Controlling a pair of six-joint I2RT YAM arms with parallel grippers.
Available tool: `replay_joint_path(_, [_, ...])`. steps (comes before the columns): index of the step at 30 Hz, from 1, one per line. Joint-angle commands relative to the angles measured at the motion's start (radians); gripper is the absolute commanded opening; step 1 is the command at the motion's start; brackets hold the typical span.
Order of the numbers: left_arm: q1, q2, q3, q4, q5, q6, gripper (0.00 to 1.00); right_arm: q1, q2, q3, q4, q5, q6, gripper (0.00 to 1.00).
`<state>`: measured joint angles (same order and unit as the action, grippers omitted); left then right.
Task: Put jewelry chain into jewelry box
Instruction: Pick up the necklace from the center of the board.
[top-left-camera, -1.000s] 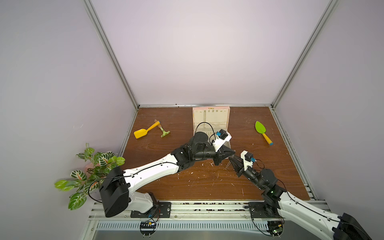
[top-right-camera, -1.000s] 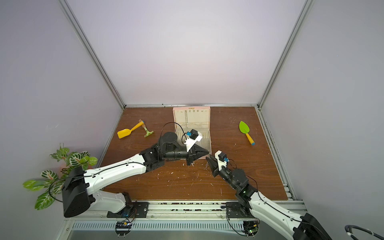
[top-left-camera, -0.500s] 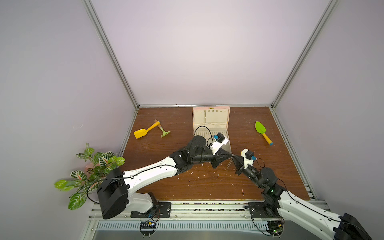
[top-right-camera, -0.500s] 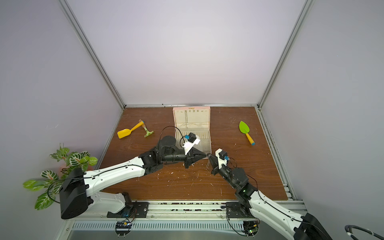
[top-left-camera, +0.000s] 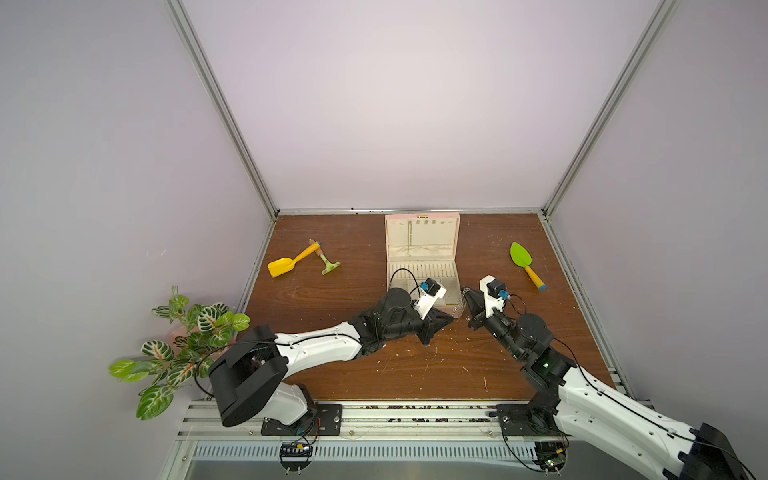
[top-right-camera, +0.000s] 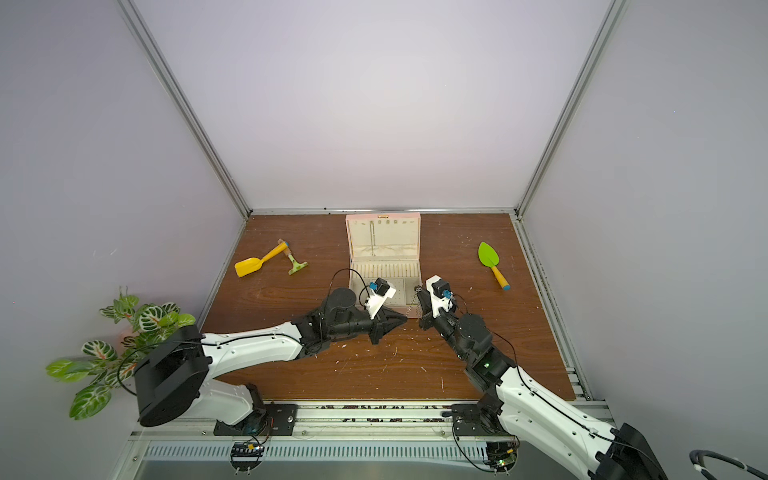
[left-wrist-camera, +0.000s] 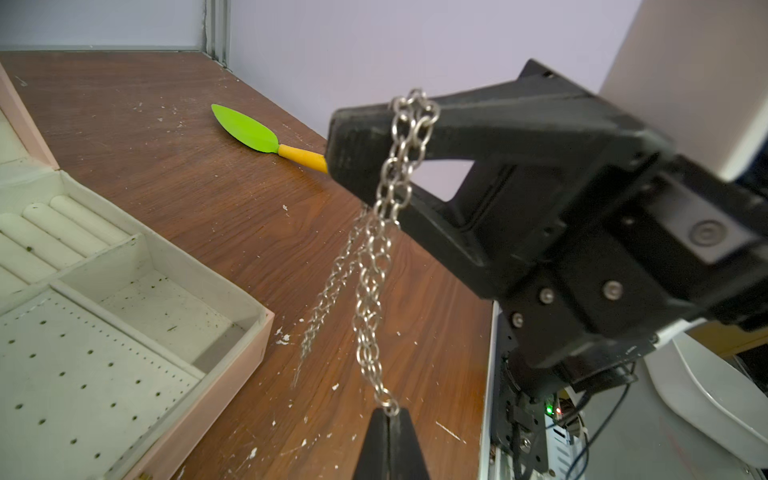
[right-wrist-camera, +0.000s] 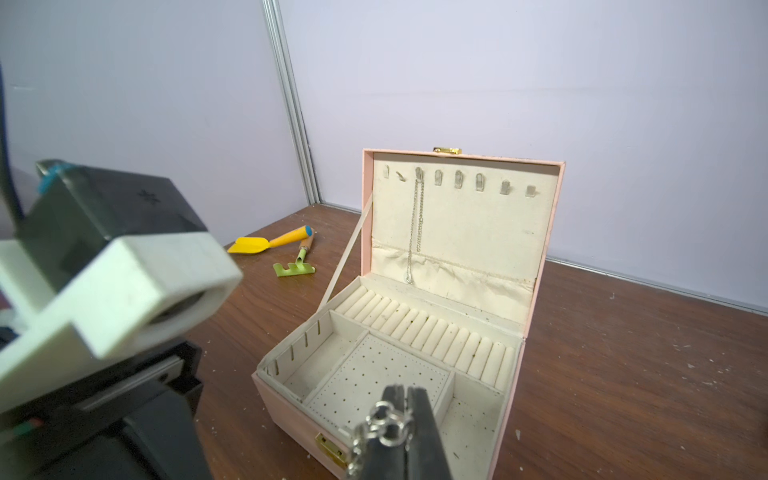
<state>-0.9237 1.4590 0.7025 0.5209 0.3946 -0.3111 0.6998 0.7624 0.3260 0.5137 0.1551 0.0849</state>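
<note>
Handover pose: jewelry chain (left-wrist-camera: 374, 270) hangs over the table (left-wrist-camera: 232, 216), running steeply between both claws, just outside the near right corner of the jewelry box (right-wrist-camera: 286, 405). Right gripper (right-wrist-camera: 405, 415) clamps the top links; left gripper (left-wrist-camera: 388, 432), jaws closed, pinches the bottom link. Box sits forward-left of the right gripper, the nearer arm. Corner compartment (right-wrist-camera: 469, 419) lies just past the front wall. Lid (right-wrist-camera: 465, 232) stands upright behind, so there is room above the tray. Left gripper crowds the near side.
</note>
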Motion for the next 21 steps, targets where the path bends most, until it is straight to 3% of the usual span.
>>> replay_joint_path(1, [0.024, 0.041, -0.005, 0.131, -0.032, -0.033, 0.13, -0.002, 0.033, 0.067, -0.089, 0.06, -0.031, 0.0])
replay_joint_path(4, [0.05, 0.072, -0.024, 0.18, -0.034, -0.053, 0.35, -0.002, 0.078, 0.115, -0.156, 0.085, -0.033, 0.0])
replay_joint_path(10, [0.076, 0.045, -0.055, 0.175, -0.027, -0.02, 0.63, -0.003, 0.172, 0.244, -0.32, 0.137, -0.057, 0.0])
replay_joint_path(15, [0.14, -0.047, -0.055, 0.106, -0.099, 0.023, 0.67, -0.008, 0.209, 0.33, -0.403, 0.187, -0.092, 0.0])
replay_joint_path(21, [0.281, -0.056, 0.058, 0.039, -0.13, 0.031, 0.63, -0.046, 0.268, 0.432, -0.448, 0.182, -0.127, 0.0])
